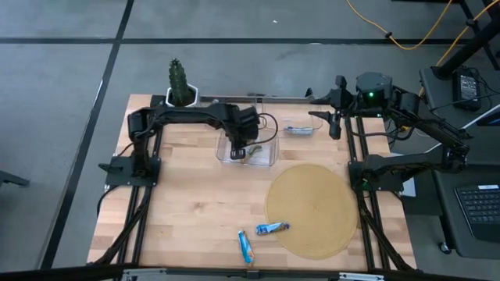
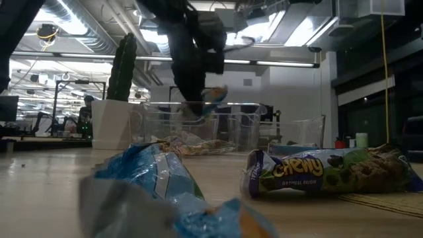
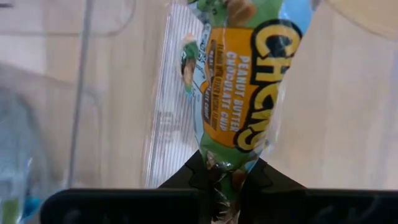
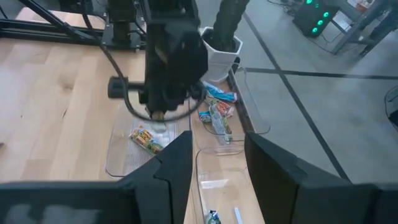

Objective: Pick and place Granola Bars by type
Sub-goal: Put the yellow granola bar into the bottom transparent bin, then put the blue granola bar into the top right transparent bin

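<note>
Granola Bars spread over several spots: one green-and-orange Chewy peanut butter chocolate chip bar (image 3: 239, 93) pinched by its end in the left gripper (image 3: 227, 177), hanging over the clear bin (image 1: 269, 156) at table centre-back, just above bin level in the low view (image 2: 215, 94). Left gripper fingers (image 3: 186, 177) pressed onto the wrapper from both sides, arm reaching in from the table's left edge, wrist over the bin (image 1: 241, 144). One more bar with green and orange print lying flat in that bin (image 4: 148, 140). Second clear bin (image 4: 252, 118) beside it toward the table's back edge, holding a few mixed wrappers, blue and red among them (image 4: 217, 106); exact count unclear. One silvery bar (image 1: 298, 129) in a third clear bin to the right, near the right gripper (image 1: 336, 123). Right gripper parked at the back right corner, off the work, fingers (image 4: 177, 165) spread apart with a clear gap between them. Two blue bars (image 1: 272, 228) (image 1: 246, 246) at the front edge, near each other, first one touching the rim of the round woven mat (image 1: 312, 211), second just left of it on the wood. In the low view, blue wrapper (image 2: 155, 182) blurred up close, Chewy bar in green wrapper (image 2: 330, 170) next to it. Potted cactus (image 1: 180, 82) at the back left corner.
</note>
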